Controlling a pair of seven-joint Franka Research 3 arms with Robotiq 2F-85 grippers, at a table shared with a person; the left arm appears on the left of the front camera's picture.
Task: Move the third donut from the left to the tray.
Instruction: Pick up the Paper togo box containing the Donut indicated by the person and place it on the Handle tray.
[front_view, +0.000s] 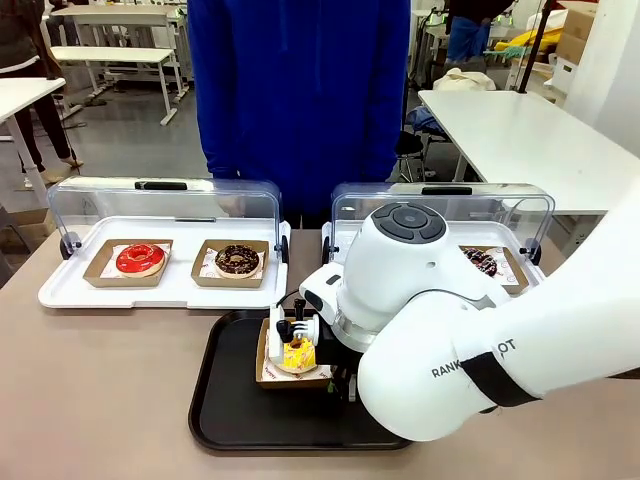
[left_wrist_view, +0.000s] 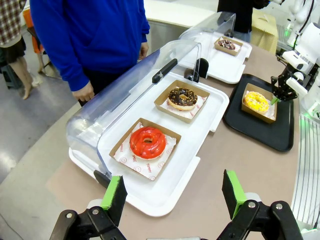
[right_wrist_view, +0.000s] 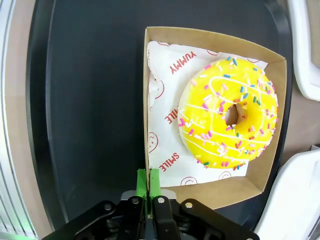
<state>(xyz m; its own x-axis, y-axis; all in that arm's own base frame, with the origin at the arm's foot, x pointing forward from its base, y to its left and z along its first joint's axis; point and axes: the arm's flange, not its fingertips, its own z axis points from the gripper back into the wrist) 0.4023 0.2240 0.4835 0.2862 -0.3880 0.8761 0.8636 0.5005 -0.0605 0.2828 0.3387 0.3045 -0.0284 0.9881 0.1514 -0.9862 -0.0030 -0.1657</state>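
Observation:
The third donut from the left (right_wrist_view: 227, 119), yellow-glazed with sprinkles, lies in its square brown cardboard holder (right_wrist_view: 210, 187) on the black tray (right_wrist_view: 85, 100). My right gripper (right_wrist_view: 148, 182) is shut on the holder's near wall, its green pads pinching the cardboard edge. From the front, that gripper (front_view: 292, 332) hangs over the yellow donut (front_view: 298, 354) on the tray (front_view: 230, 400) near the table's front edge. The left wrist view shows the yellow donut (left_wrist_view: 256, 101) on the tray (left_wrist_view: 260, 132) far off. My left gripper (left_wrist_view: 173, 200) stands open above the table, holding nothing.
Two white trays with raised clear lids stand behind the black tray. The left white tray (front_view: 60, 290) holds a red donut (front_view: 139, 259) and a chocolate donut (front_view: 237, 260); the right one holds another dark donut (front_view: 480, 262). A person in blue (front_view: 300, 90) stands at the far side.

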